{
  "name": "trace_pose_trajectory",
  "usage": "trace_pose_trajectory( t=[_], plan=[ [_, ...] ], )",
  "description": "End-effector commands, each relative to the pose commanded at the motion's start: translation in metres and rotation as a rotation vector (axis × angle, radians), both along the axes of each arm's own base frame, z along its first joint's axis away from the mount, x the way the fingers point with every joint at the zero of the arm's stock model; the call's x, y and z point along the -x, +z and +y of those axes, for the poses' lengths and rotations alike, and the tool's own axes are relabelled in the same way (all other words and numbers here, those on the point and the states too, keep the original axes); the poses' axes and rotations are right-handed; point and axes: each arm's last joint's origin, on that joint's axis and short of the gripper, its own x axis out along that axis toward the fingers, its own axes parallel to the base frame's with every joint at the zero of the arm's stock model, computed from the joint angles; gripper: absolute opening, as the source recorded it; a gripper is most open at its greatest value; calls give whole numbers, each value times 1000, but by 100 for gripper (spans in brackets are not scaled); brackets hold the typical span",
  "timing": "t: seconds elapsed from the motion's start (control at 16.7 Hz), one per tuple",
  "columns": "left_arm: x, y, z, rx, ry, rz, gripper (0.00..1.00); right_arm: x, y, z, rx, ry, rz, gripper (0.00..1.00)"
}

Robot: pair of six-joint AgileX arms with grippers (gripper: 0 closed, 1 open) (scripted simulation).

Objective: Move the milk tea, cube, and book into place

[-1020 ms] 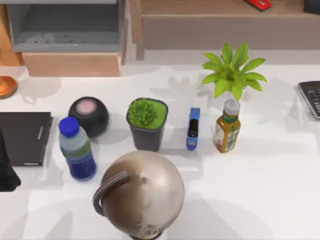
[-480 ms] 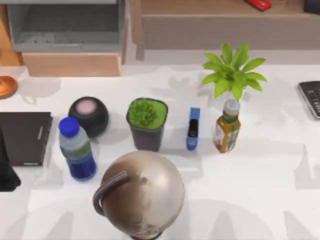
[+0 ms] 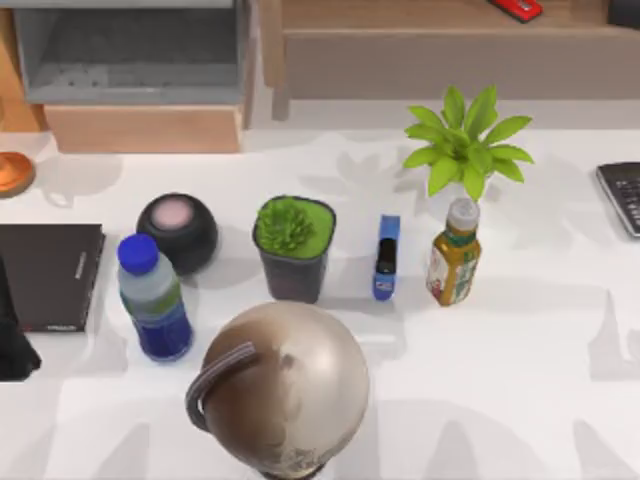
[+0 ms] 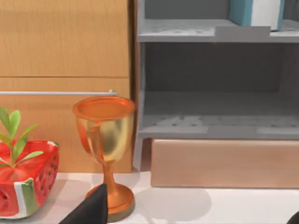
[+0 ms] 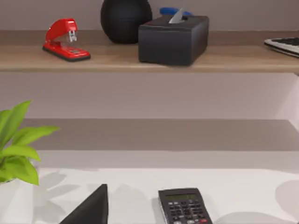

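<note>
The milk tea (image 3: 155, 300), a blue-capped bottle with a dark blue label, stands upright at the table's left, between a thin black book (image 3: 50, 275) and a globe (image 3: 285, 390). The book (image 4: 254, 11), teal with white page edges, stands on the upper grey shelf in the left wrist view. The cube is out of view. My left gripper (image 4: 194, 219) is open, one dark fingertip (image 4: 93, 209) in front of a goblet; the left arm (image 3: 12, 345) sits at the table's left edge. My right gripper (image 5: 187, 221) is open over a calculator, holding nothing.
Across the middle stand a black speaker ball (image 3: 178, 232), a succulent pot (image 3: 293, 245), a blue stapler-like item (image 3: 387, 257), an amber bottle (image 3: 455, 255) and a leafy plant (image 3: 465, 140). An orange goblet (image 4: 105, 140) and a watermelon pot (image 4: 25, 177) stand before the cabinet (image 3: 130, 50). A calculator (image 3: 622, 195) lies far right.
No object has moved. Faint arm shadows have spread over the table's front and right side.
</note>
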Motion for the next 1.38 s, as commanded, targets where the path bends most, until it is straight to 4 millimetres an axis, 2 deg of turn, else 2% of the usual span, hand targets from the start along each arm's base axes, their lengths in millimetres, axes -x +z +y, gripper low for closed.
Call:
trace_pose_trajectory(
  t=[0.18, 0.3, 0.42, 0.54, 0.72, 0.9, 1.08, 1.2, 1.38],
  plan=[
    [-2, 27, -2, 5, -8, -40, 100, 0, 0, 0, 0, 0, 0, 100],
    [-8, 56, -4, 11, -12, -71, 100, 0, 0, 0, 0, 0, 0, 100],
    [-22, 88, -6, 18, -14, -89, 100, 0, 0, 0, 0, 0, 0, 100],
    [-48, 117, -11, 24, -13, -84, 100, 0, 0, 0, 0, 0, 0, 100],
    [-112, 143, -24, 27, -10, -42, 100, 0, 0, 0, 0, 0, 0, 100],
    [-188, 143, -44, 25, -9, 4, 100, 0, 0, 0, 0, 0, 0, 100],
    [-255, 123, -68, 22, -10, 27, 100, 0, 0, 0, 0, 0, 0, 100],
    [-288, 108, -82, 22, -12, 27, 100, 0, 0, 0, 0, 0, 0, 100],
    [-318, 91, -98, 24, -14, 17, 100, 0, 0, 0, 0, 0, 0, 100]
  ],
)
